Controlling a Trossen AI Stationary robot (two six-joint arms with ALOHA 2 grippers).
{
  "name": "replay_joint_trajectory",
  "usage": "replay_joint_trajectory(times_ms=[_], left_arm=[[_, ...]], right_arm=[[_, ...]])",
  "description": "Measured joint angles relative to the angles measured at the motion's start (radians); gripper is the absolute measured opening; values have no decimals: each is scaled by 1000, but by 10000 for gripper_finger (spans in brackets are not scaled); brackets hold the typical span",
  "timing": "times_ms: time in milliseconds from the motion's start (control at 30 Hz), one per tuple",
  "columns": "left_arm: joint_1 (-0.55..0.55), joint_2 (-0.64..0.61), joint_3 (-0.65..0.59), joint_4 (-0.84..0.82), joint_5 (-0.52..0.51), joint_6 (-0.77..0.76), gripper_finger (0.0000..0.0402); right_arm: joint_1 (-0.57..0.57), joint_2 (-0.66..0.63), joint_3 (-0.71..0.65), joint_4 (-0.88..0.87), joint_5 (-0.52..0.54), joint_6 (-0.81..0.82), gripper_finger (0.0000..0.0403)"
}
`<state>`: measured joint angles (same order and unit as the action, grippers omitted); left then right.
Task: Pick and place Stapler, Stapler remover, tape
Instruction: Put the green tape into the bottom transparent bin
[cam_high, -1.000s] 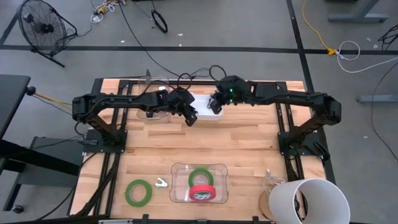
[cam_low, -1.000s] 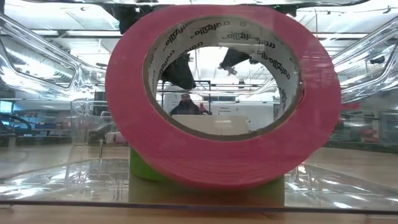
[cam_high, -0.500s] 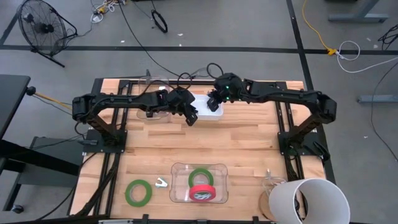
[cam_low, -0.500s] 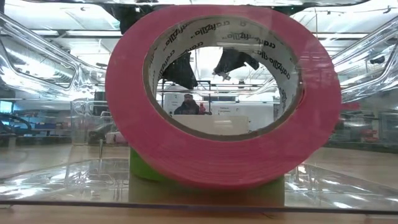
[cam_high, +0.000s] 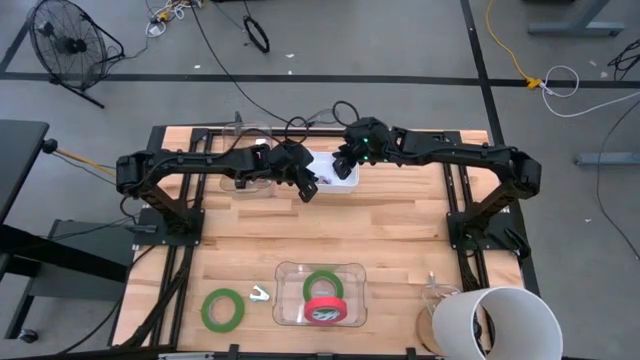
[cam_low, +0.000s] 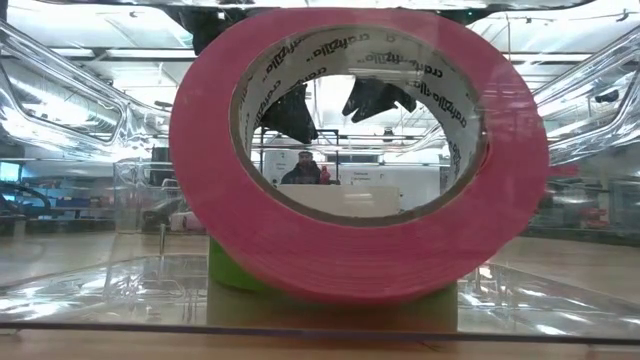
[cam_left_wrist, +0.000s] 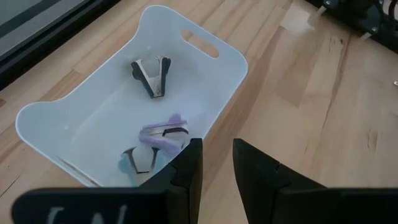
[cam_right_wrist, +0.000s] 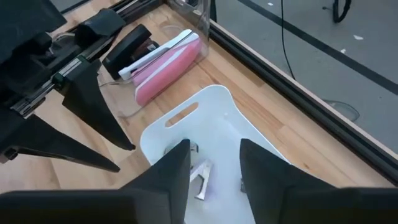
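High view: left gripper and right gripper flanking the white bin, green tape beside the clear tray, low view: red tape filling the tray, left wrist view: fingers slightly parted, empty, staple removers in bin, right wrist view: fingers parted, empty, above bin, pink stapler beyond it.

floor: grey concrete, dark tape lines | upper left: black floor fan | top centre: coiled black cable | right: yellow cord, white cable loop | left edge: dark desk | table: light wood planks
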<state>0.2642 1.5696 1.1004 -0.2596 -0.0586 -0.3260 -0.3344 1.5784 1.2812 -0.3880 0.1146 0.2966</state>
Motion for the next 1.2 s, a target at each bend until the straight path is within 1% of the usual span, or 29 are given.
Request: replay_joint_trajectory(times_ms=[67, 133, 300, 400, 467, 600, 667, 733, 833, 1000, 1200], left_arm=[[0, 0, 0, 0, 0, 0, 92], [0, 0, 0, 0, 14, 0, 92], [0, -28, -1, -22, 139, 46, 92], [-6, -76, -1, -81, 199, 45, 92], [-27, -113, -1, -140, 227, 44, 92], [-103, -215, 0, -351, 238, 5, 88], [-159, -266, 0, -463, 220, -31, 83], [-230, -319, 0, -555, 175, -88, 78], [-351, -381, 0, -612, 114, -194, 72], [-574, -416, 0, -615, 50, -387, 66], [-827, -383, 0, -655, -23, -601, 66]], right_arm=[[0, 0, 0, 0, -3, 0, 139], [6, 0, 0, -4, -32, 0, 137], [20, -3, 0, -31, -183, 0, 129], [26, -4, 0, -52, -241, 1, 124], [34, -4, 0, -68, -259, 2, 120], [49, -4, 0, -112, -265, -12, 112], [52, -4, 0, -123, -265, -17, 108], [52, -4, 0, -125, -265, -17, 105], [55, -4, 0, -128, -264, -17, 102], [69, -4, 0, -126, -264, -13, 103], [82, -4, 0, -124, -264, 3, 102]])
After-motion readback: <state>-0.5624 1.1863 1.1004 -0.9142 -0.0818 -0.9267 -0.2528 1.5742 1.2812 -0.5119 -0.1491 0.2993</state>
